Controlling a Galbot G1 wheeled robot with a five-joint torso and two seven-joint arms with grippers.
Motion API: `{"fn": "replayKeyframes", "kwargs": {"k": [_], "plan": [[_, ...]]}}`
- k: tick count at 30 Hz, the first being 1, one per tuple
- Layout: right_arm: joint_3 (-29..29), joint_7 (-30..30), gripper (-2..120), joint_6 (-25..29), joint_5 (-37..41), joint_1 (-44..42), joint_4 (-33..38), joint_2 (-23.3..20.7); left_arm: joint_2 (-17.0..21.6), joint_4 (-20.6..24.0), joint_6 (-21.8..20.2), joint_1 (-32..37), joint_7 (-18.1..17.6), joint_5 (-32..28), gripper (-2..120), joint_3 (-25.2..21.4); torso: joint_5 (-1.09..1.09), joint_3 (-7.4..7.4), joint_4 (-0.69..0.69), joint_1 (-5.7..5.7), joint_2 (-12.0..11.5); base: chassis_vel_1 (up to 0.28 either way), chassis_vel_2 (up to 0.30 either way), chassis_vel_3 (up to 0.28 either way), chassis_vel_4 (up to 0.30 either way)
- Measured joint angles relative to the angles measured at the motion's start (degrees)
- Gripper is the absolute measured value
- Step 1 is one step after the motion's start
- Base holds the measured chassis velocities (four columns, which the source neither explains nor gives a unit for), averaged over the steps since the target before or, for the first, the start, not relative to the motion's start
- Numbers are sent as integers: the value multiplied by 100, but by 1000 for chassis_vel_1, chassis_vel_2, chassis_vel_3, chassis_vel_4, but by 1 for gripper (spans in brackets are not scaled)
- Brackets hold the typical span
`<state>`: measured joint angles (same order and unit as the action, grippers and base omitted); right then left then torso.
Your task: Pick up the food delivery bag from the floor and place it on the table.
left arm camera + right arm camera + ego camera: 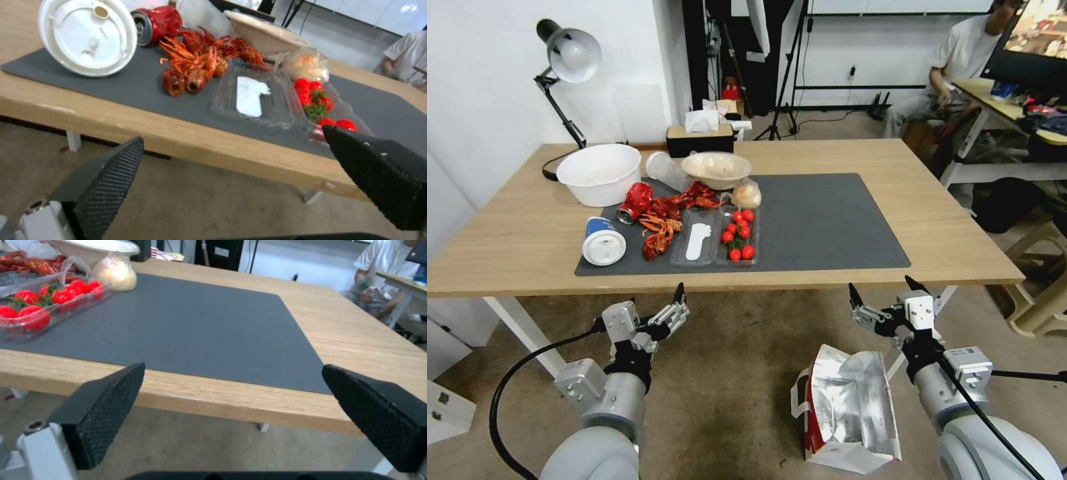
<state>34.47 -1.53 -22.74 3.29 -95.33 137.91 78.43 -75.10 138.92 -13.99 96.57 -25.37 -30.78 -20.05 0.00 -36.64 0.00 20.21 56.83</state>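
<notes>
Office-lab room, desk lamp (pixel 570 57), tripods (pixel 787 73), carpeted floor (pixel 727 373)

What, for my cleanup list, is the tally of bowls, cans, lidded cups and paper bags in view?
Bowls: 2
Cans: 1
Lidded cups: 1
Paper bags: 1
Total: 5

Worktop (pixel 934 220) is light wood grain with a flat dark grey mat (pixel 820 220) on it. Bag (pixel 847 407) on the floor: silver foil inside, red side, white base and handles. Floor (pixel 734 387) is mottled brownish-grey carpet. Red crayfish (pixel 664 220), bright red tomatoes (pixel 739 233) with green stems, shiny red can (pixel 635 202), white bowl (pixel 599 173). Gripper pads (pixel 111 400) are black with a fine diamond texture.
</notes>
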Motion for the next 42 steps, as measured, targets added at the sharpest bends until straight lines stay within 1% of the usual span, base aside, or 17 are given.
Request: {"fn": "replayKeyframes", "kwargs": {"k": [1,6,8,13,15,17,24,31,33,35,37,42], "plan": [[-1,-17,100,23,2,5,0,-9,0,11,0,15,-8,6,100,-8,0,33,0,-29,-63,0,0,0,0],[-1,-47,100,51,9,7,2,-25,1,37,-1,45,-23,16,100,-18,0,94,0,-77,-168,0,0,0,0],[-1,-63,100,71,11,0,4,-27,3,42,-2,80,-28,47,100,-27,0,148,0,-119,-265,0,0,0,0],[-5,-78,100,87,10,-15,4,-19,1,42,-2,117,-28,88,100,-30,0,202,0,-158,-359,0,0,0,0],[-11,-87,100,103,7,-21,4,-8,-2,45,-2,132,-28,101,100,-30,0,252,0,-197,-447,0,0,0,0],[-13,-88,100,107,6,-22,4,-7,-2,45,-2,136,-28,102,100,-31,0,264,0,-207,-470,0,0,0,0],[-24,-113,100,150,-18,-91,4,9,7,44,9,187,-20,142,100,-41,0,402,-1,-307,-709,0,0,0,0],[-48,-126,100,165,-30,-128,-26,36,-4,18,57,230,-9,210,100,-30,0,473,0,-364,-838,0,0,0,0],[-59,-137,100,168,-32,-135,-49,50,-7,-7,83,239,-5,231,100,-24,0,532,0,-406,-937,0,0,0,0],[-61,-138,100,169,-32,-135,-54,51,-8,-10,84,238,-4,232,100,-24,0,540,0,-413,-952,0,0,0,0],[-62,-145,100,175,-32,-136,-78,51,-14,-25,85,230,0,235,100,-22,0,593,0,-448,-1041,0,0,0,0],[-62,-151,100,176,-24,-127,-103,46,-9,-47,87,226,2,235,100,-23,0,657,0,-494,-1148,0,0,0,0]]}}
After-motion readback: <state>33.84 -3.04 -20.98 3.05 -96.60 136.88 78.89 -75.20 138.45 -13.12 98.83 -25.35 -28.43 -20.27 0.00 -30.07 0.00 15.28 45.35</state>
